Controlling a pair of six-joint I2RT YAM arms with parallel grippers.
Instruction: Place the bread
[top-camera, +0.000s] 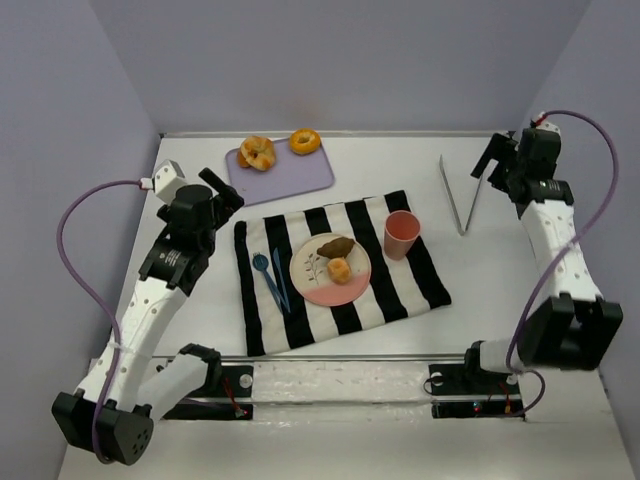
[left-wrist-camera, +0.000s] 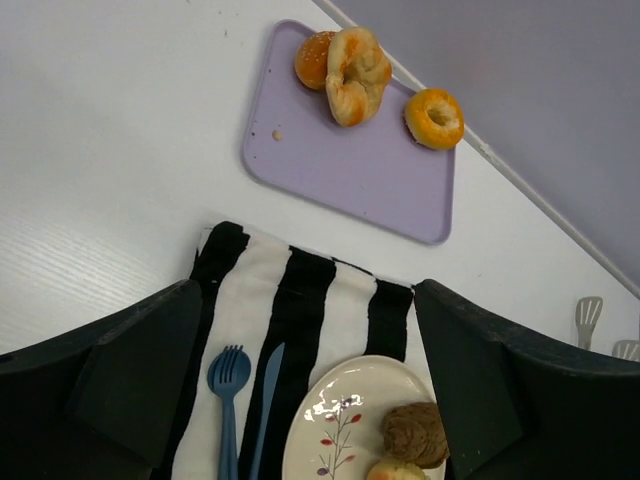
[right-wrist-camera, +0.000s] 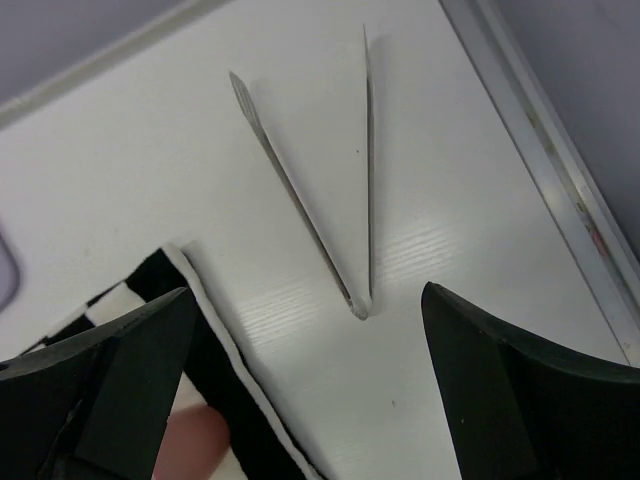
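A lavender board (top-camera: 290, 172) at the back holds a small bun (left-wrist-camera: 313, 60), a knotted bread (top-camera: 257, 152) and a ring-shaped bread (top-camera: 305, 141); all three also show in the left wrist view, the knot (left-wrist-camera: 357, 72) and the ring (left-wrist-camera: 434, 118). A cream and pink plate (top-camera: 312, 278) on the striped cloth (top-camera: 400, 290) carries a brown bread (top-camera: 337, 246) and a small golden roll (top-camera: 340, 269). My left gripper (top-camera: 228, 192) is open and empty, above the cloth's far left corner (left-wrist-camera: 310, 400). My right gripper (top-camera: 495, 165) is open and empty, over the tongs (right-wrist-camera: 330, 200).
A pink cup (top-camera: 401, 234) stands on the cloth right of the plate. A blue fork (top-camera: 263, 272) and knife (top-camera: 281, 280) lie left of the plate. Metal tongs (top-camera: 460, 195) lie on the white table at the right. Grey walls enclose the table.
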